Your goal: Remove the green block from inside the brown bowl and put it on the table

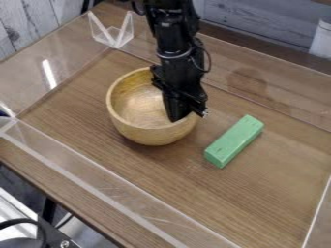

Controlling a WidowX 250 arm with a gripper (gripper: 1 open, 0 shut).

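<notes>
The green block [234, 140] lies flat on the table [130, 184], a short way to the right of the brown bowl [134, 105] and outside it. My gripper [183, 107] points straight down into the bowl's right side. Its dark fingers are shut and sit low against the inner right wall near the rim. Nothing shows between the fingers. The visible part of the bowl's inside holds nothing; the arm hides part of its right side.
Low clear acrylic walls [77, 165] ring the tabletop along the front, left and back edges. A clear angled piece [114, 31] stands at the back left behind the arm. Bare wood lies in front of the bowl and block.
</notes>
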